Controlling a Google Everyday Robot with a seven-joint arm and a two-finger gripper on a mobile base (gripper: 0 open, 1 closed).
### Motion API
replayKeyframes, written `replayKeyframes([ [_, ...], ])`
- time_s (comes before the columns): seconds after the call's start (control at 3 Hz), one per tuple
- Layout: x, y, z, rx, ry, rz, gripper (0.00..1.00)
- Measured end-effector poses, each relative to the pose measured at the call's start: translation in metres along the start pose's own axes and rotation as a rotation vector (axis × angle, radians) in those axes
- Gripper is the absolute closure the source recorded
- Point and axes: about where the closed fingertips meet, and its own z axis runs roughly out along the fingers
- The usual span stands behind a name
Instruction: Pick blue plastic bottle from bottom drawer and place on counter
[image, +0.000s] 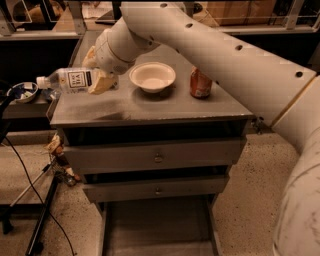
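At the far left a small dish (22, 91) sits on a low dark shelf, its contents too dim to make out, and black cables (30, 185) trail down to the floor. The blue plastic bottle (70, 80) hangs level in the air above the counter's left edge, with its white cap pointing left, out past that edge. The gripper (98, 79) is clamped on the bottle's base end. One tan finger pad (103, 86) covers that end, and the other finger is mostly hidden behind the wrist. On the counter (150, 107) stand a white bowl (152, 76) and, to its right, an orange can (200, 83). The arm (235, 60) runs off the right side. Below, the bottom drawer (107, 225) stands pulled out, its front cut off by the lower border.
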Motion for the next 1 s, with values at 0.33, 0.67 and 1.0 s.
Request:
replayKeyframes([
  [0.33, 0.012, 0.016, 0.003, -0.033, 0.001, 0.059, 1.0],
  [0.67, 0.012, 0.016, 0.004, -0.04, 0.01, 0.06, 1.0],
  [1.0, 0.029, 0.004, 0.0, -0.011, 0.019, 0.13, 1.0],
])
